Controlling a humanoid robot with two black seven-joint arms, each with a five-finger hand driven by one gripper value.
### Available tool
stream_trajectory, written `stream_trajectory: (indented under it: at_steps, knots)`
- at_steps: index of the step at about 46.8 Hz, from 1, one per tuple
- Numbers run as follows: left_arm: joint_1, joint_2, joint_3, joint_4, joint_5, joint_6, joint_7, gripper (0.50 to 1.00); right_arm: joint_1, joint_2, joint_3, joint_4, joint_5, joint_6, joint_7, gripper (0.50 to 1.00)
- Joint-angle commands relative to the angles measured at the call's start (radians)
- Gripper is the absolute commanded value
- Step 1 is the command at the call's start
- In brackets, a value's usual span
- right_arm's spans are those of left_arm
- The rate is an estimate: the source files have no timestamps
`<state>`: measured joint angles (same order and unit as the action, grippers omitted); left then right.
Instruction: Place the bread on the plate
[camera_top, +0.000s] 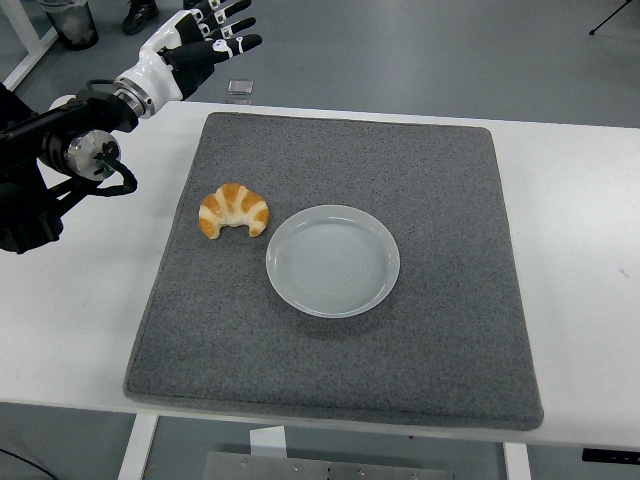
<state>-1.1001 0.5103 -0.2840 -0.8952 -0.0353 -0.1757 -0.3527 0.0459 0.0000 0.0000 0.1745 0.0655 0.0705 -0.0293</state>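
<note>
A golden croissant (233, 210) lies on the grey mat (430, 170), just left of an empty pale plate (333, 260) and apart from it. My left hand (205, 35) is raised above the table's far left corner, fingers spread and holding nothing, well above and behind the croissant. The left arm (60, 160) comes in from the left edge. The right arm is out of view.
A small grey object (239, 88) lies on the floor beyond the table's far edge. A person's shoes (140, 12) show at the top left. The white table (580, 250) extends right of the mat.
</note>
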Motion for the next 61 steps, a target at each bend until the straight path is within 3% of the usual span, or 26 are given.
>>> stream_trajectory:
  at_steps: [1,9,16,20,27,33,40,48,61]
  knots:
    - [-0.053,0.079,0.072,-0.141,0.005,0.053,0.0,0.988,0.0,0.0,0.0,-0.001,0.0,0.0,0.0,0.952]
    - [-0.243,0.18,0.334,-0.312,0.031,0.114,0.024,0.984,0.0,0.0,0.0,0.0,0.0,0.0,0.0,0.952]
    - [-0.405,0.201,0.589,-0.337,0.09,0.116,0.024,0.984,0.0,0.0,0.0,0.0,-0.001,0.0,0.0,0.952]
    - [-0.438,0.205,0.66,-0.337,0.187,0.12,0.024,0.981,0.0,0.0,0.0,0.0,-0.001,0.0,0.0,0.952]
    - [-0.426,0.244,0.664,-0.353,0.4,0.17,0.024,0.981,0.0,0.0,0.0,0.0,-0.001,0.0,0.0,0.952]
    - [-0.417,0.275,0.671,-0.396,0.485,0.202,0.024,0.981,0.002,0.0,0.0,0.0,0.0,0.0,0.0,0.952]
    - [-0.334,0.267,0.68,-0.392,0.529,0.252,0.021,0.981,0.002,0.0,0.0,0.0,-0.001,0.0,0.0,0.952]
    - [-0.238,0.264,0.655,-0.386,0.678,0.363,0.012,0.981,0.002,0.0,0.0,0.0,-0.001,-0.001,0.0,0.952]
    - [-0.155,0.232,0.589,-0.353,0.683,0.386,0.0,0.981,0.002,0.0,0.0,0.0,-0.001,-0.001,0.0,0.952]
